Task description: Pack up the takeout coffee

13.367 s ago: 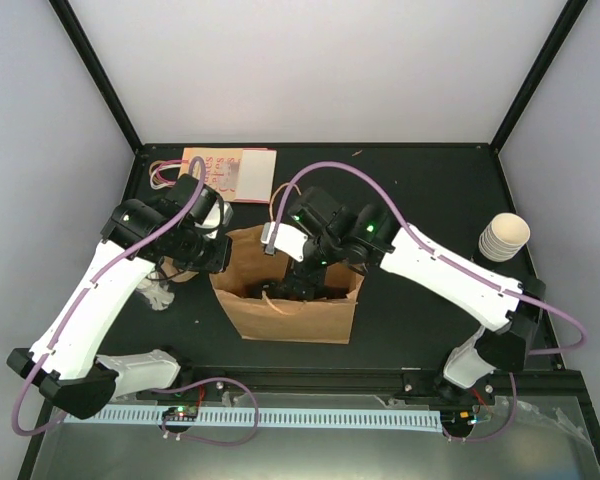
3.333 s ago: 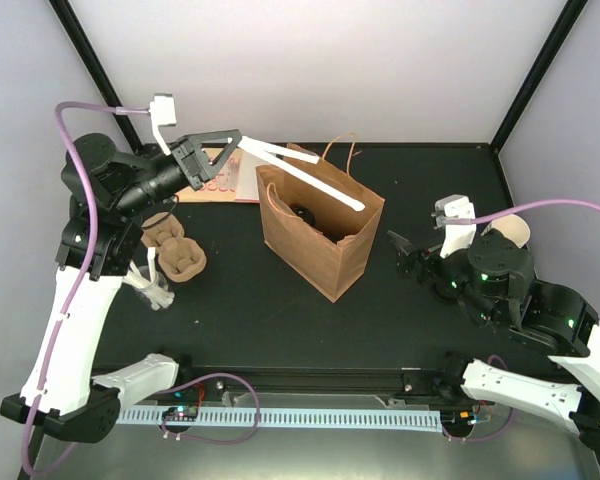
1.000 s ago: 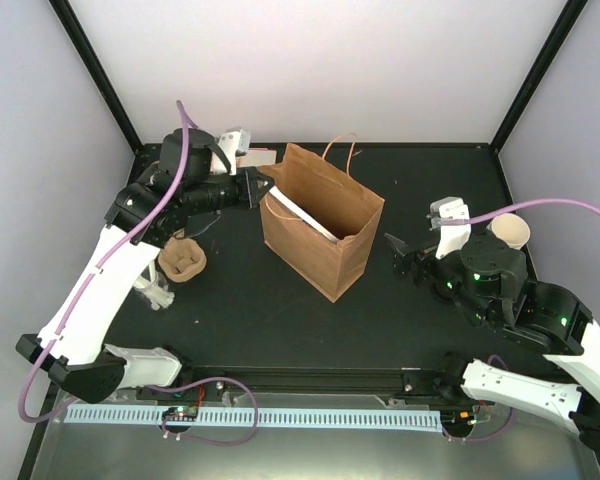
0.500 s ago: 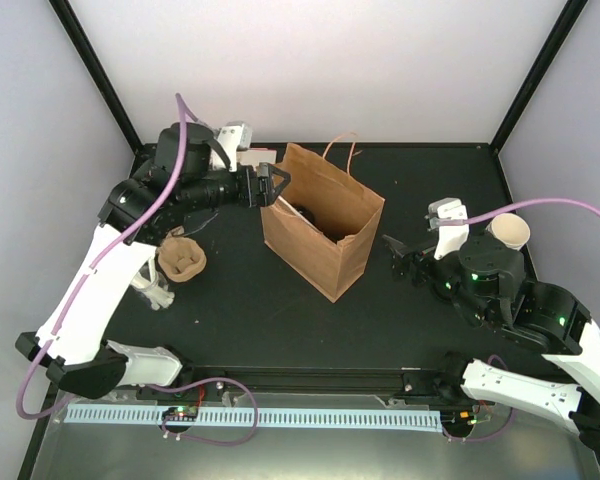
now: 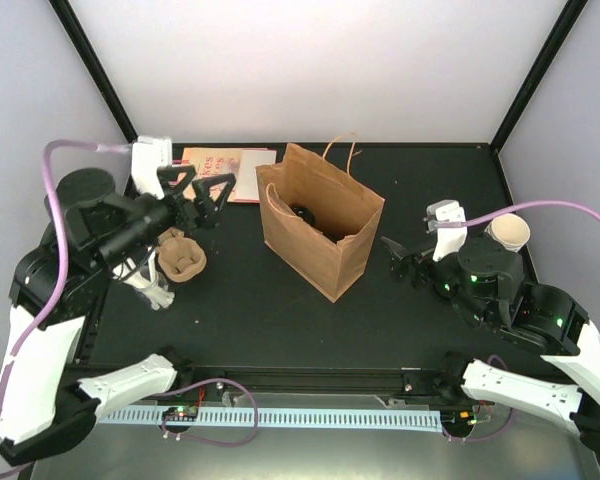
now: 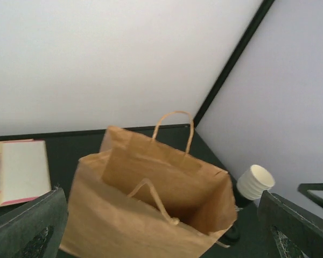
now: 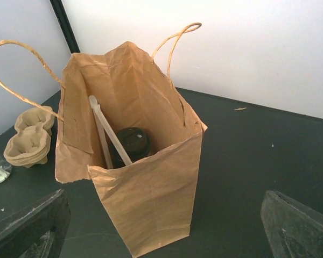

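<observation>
The takeout coffee point(image 7: 130, 142) sits at the bottom of the upright brown paper bag point(image 5: 320, 235) in the middle of the black table point(image 5: 280, 320), its black lid showing beside pale wooden stirrers point(image 7: 105, 134) that lean against the bag's inner wall. The left gripper point(image 5: 208, 184) hangs to the left of the bag near the pulp cup trays point(image 5: 180, 260), jaws spread wide and empty. The right gripper point(image 5: 395, 258), likewise agape and holding nothing, faces the bag from the right, near the stack of lidless cups point(image 5: 507, 233).
</observation>
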You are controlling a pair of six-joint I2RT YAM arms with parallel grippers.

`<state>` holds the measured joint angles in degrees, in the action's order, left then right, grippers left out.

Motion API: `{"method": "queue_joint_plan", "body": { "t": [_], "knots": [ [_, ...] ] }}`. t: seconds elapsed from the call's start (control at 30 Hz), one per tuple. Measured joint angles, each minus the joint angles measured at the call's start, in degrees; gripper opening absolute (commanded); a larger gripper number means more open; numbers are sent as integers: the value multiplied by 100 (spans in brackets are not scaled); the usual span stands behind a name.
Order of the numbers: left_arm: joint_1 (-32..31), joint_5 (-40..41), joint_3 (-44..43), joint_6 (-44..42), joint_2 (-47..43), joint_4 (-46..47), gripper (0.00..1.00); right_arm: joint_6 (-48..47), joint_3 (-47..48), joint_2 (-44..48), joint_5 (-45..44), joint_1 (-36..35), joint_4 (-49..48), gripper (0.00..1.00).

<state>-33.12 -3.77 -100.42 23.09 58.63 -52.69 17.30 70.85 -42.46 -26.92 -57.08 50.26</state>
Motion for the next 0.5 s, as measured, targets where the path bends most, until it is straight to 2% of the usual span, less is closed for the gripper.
{"method": "queue_joint_plan", "body": {
  "t": [0.23,0.5],
  "knots": [
    [-2,608,1558,-168,-1178,280,99,-190,-546,415,-11,0,-361,99],
    [-2,927,4197,-428,-2590,879,99,-356,-1989,1316,-142,0,-1119,99]
  ]
}}
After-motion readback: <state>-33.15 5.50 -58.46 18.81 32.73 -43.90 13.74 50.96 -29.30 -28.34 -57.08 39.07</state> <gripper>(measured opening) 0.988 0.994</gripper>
